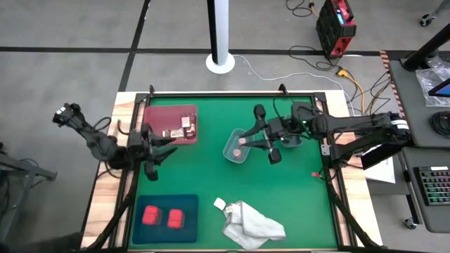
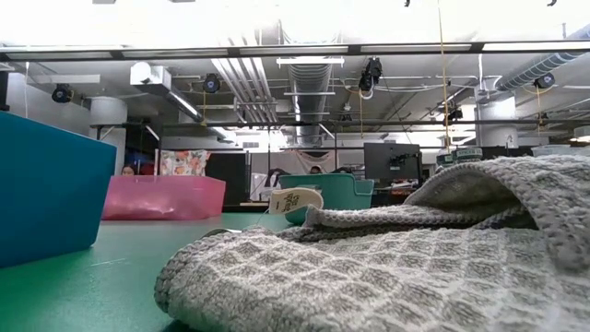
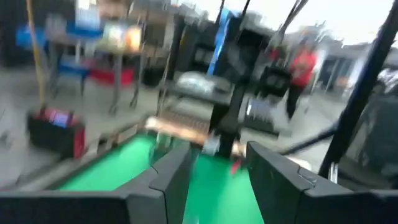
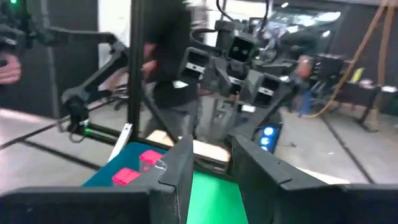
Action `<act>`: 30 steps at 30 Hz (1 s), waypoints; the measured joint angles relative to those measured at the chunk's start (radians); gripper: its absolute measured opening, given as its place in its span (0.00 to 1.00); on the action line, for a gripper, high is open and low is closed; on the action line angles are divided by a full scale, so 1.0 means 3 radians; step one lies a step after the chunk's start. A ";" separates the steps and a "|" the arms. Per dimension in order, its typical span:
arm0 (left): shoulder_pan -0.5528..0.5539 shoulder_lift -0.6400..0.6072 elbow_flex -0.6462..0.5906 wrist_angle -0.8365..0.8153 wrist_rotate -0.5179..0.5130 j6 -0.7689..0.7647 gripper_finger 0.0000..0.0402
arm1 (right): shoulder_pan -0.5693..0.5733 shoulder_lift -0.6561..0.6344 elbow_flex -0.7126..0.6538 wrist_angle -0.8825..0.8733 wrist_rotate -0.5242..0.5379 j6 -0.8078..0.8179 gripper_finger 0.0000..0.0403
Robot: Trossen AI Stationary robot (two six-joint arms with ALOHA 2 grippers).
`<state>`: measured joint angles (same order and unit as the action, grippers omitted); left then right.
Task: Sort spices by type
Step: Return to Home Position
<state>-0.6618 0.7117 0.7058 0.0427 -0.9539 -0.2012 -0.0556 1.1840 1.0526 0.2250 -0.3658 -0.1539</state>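
**A:** Where is the left claw (image 1: 160, 156)?

**B:** It hangs over the left edge of the bench (image 1: 211, 176), about halfway along it. Its two fingers stand well apart, with nothing between them.

**A:** Which spices are closest to it?

**B:** The two brown foil sachets (image 1: 185, 126). They lie in the pink tray (image 1: 158, 116) at the far-left corner, just beyond the claw and a little to its right, not touching it. The two pink blocks (image 1: 151, 216) lie side by side in the dark blue tray (image 1: 165, 202) at the near-left corner. They are well apart from the claw, towards the near edge.

**A:** And the middle of the bench?

**B:** A clear tub (image 1: 228, 151) stands there, nearer the far edge. Two brownish tops show inside it, which look like the tan-topped jars (image 1: 241, 146). A grey-white cloth (image 1: 253, 223) lies crumpled by the near edge.

**A:** What about the right claw (image 1: 267, 135)?

**B:** It is above the clear tub, towards the tub's right. Its fingers are a little apart and it has hold of nothing. The jars sit beneath the fingertips, apart from them.

**A:** Is there anything further right?

**B:** A teal tub (image 2: 341, 194) stands beneath the right arm. The arm covers most of it from above, and from the low view its wall hides the inside. I cannot tell what it holds.
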 joint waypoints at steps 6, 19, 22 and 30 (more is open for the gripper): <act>0.0483 -0.0390 -0.0493 0.0524 0.0276 0.0493 0.35 | -0.0074 -0.0358 -0.0533 0.0155 0.0147 0.0060 0.27; 0.1528 -0.1732 -0.1144 0.0272 0.0595 0.0608 0.35 | -0.0163 -0.1007 -0.1296 0.0536 0.0304 -0.0154 0.19; 0.1680 -0.2135 -0.1269 0.0222 0.0659 0.0621 0.35 | -0.0220 -0.1171 -0.1478 0.0623 0.0405 -0.0114 0.17; 0.1745 -0.2292 -0.1430 -0.0562 0.0706 0.0050 0.35 | -0.0411 -0.1614 -0.2125 0.1160 0.0447 -0.0013 0.16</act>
<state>-0.1383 0.0240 0.2767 -0.1258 -0.7420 -0.1861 -0.1789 0.6999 0.4152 0.5729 -0.2317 -0.1578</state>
